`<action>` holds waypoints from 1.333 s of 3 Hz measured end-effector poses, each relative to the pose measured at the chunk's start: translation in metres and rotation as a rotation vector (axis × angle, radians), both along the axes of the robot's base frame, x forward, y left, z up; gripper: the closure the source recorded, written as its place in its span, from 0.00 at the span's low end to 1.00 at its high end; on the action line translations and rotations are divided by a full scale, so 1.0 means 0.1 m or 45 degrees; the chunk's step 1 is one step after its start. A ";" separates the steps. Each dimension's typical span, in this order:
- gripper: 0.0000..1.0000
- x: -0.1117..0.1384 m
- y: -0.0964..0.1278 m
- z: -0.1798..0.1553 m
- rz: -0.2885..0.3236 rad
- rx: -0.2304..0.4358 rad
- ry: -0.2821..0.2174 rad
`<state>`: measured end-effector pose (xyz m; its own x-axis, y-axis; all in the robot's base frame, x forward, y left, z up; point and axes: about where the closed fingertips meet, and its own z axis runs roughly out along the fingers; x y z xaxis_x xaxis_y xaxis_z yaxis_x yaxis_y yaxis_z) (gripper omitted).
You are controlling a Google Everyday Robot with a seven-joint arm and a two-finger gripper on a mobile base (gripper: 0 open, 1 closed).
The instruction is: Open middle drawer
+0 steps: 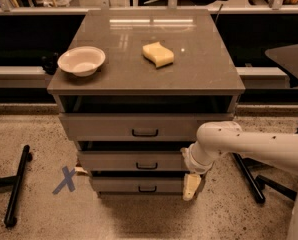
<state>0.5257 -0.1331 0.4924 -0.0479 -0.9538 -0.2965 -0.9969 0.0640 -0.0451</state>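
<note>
A grey cabinet (145, 79) with three stacked drawers stands in the middle of the camera view. The middle drawer (114, 161) is grey and flat-fronted, with a small black bar handle (147, 166). It sits between the wider top drawer (104, 127) and the narrower bottom drawer (116, 185). My white arm (249, 146) reaches in from the right. My gripper (191, 186) hangs downward at the right end of the drawer fronts, level with the bottom drawer, right of and below the middle handle. It holds nothing that I can see.
A pale bowl (81, 60) and a yellow sponge (158, 54) lie on the cabinet top. A blue tape X (65, 179) marks the floor at left. Black chair legs lie at far left (16, 186) and at right (249, 176). A dark tabletop (291, 59) juts in at right.
</note>
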 end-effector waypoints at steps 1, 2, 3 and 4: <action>0.00 0.10 -0.04 -0.17 -0.008 -0.017 -0.030; 0.00 0.20 -0.08 -0.27 -0.012 -0.027 -0.076; 0.00 0.27 -0.11 -0.27 -0.021 -0.040 -0.162; 0.00 0.38 -0.12 -0.35 -0.027 -0.046 -0.224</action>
<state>0.5633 -0.1452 0.4570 -0.0187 -0.9634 -0.2675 -0.9719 0.0803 -0.2212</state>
